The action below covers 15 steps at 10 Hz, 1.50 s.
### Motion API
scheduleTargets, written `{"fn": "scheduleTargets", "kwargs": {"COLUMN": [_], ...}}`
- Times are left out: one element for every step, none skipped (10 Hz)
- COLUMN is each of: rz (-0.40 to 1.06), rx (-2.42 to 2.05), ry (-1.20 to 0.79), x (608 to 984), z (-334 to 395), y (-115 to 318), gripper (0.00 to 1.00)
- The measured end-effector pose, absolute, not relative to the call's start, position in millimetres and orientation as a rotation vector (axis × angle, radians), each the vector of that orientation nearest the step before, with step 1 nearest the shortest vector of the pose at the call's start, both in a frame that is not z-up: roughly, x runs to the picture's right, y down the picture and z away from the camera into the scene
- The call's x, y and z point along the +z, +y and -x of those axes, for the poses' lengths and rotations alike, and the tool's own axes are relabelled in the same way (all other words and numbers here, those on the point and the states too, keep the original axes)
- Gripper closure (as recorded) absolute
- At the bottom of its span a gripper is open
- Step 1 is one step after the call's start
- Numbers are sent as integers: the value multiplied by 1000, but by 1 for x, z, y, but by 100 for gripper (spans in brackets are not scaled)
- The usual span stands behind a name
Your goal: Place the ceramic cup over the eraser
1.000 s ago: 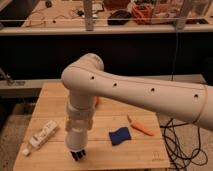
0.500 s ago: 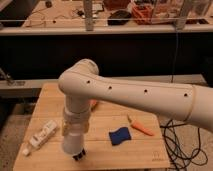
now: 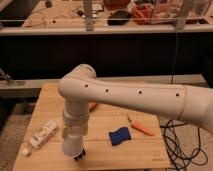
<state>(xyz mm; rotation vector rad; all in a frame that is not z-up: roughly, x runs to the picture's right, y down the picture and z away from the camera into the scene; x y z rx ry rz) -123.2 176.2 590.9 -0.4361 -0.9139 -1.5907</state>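
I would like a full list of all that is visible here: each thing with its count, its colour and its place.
wooden table: one, light brown, lower middle of the view.
white oblong object: one, white, lying on the table's left part.
blue flat object: one, blue, on the table, right of the tool.
orange pointed object: one, orange, on the table, just right of the blue one.
orange item: one, orange, mid-table, mostly hidden behind the arm.
cables: a bundle, black, on the floor right of the table.
cluttered shelf: one, light, along the top.
arm: one, white, reaching in from the right.
tool: one, dark tips, high over the table's front, left of centre.
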Motion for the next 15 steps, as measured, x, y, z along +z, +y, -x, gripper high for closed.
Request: {"fn": "scheduleTargets", "kwargs": {"rz": [436, 441, 443, 448, 451, 453, 454, 455, 457, 458, 458, 458, 459, 460, 462], "rx": [-1591, -1596, -1601, -1592, -1589, -1589, -1586, -1585, -1585, -1584, -1581, -1578, -1576, -1574, -1573], "ry": [-915, -918, -920, -917, -917, -920, -921, -922, -923, -924, -924, -924, -924, -926, -929], "x": [591, 595, 598, 602, 604, 606, 608, 610, 612, 615, 616, 617, 618, 620, 622], "z": [124, 123, 126, 126, 126, 128, 129, 129, 129, 130, 130, 130, 130, 130, 130], "y": [176, 178, 180, 182, 183, 185, 186, 187, 188, 190, 192, 192, 193, 194, 195], "gripper": [100, 100, 100, 100, 100, 100, 100, 100, 100, 100, 100, 100, 100, 100, 100]}}
